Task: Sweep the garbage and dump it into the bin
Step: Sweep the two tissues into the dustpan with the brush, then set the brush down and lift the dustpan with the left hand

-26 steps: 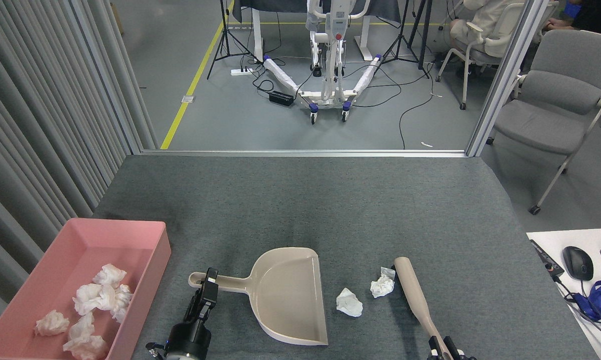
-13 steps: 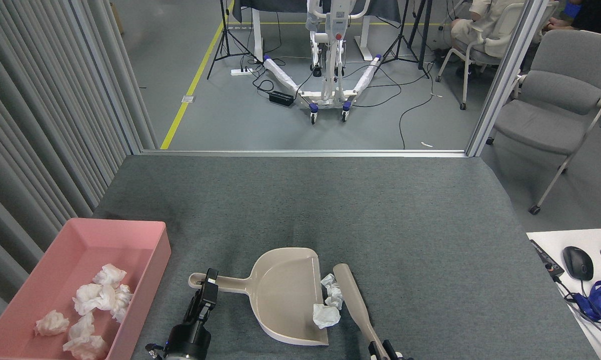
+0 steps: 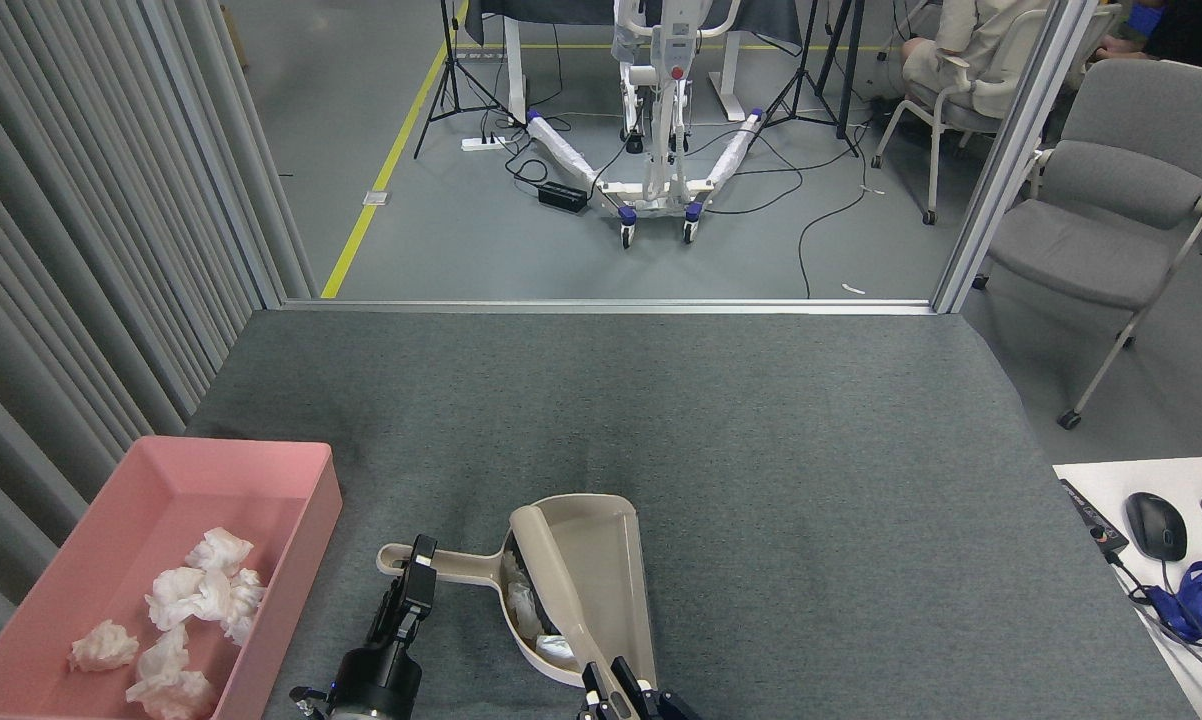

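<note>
Dustpan lies on the grey surface, its landmark pan holding two tissue wads, pressed against its left wall by the beige brush that slants across the pan. Left of the dustpan, the left claw is clenched on its handle, and farther left the pink bin holds several more wads. At the dustpan's near edge, the right claw grasps the brush handle, though the hand behind its fingers is mostly cut off by the frame.
</note>
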Controlling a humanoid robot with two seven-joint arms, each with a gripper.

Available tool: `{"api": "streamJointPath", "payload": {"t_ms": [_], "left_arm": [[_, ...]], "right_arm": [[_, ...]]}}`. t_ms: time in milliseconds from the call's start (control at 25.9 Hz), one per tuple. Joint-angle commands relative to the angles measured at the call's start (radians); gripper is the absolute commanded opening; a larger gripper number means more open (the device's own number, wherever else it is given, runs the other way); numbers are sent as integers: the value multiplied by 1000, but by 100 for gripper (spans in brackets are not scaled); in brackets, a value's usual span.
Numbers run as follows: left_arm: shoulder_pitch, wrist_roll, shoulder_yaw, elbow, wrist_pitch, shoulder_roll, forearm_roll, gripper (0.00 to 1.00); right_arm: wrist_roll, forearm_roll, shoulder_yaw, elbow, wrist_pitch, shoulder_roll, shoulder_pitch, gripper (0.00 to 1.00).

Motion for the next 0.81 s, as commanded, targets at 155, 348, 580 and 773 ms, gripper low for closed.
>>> {"api": "streamJointPath", "payload": {"t_ms": [155,348,580,773], "left_arm": [[5,-2,0,-22,-22,3,11,10],[5,-29,0,-28,-41,1,17,10],[26,-30,-5,-94,-49,9,186,9],[37,-29,-9,-146,-32,26,282,5]], "right_arm": [[-10,-12,-77,-112,4,-57,8,0],[-13,-56,-244,-123,-13,-138,10,0],[-10,-156,-396,-93,-64,-264,14,0],[-30,-208,-406,-6,-74,-353,17,0]]}}
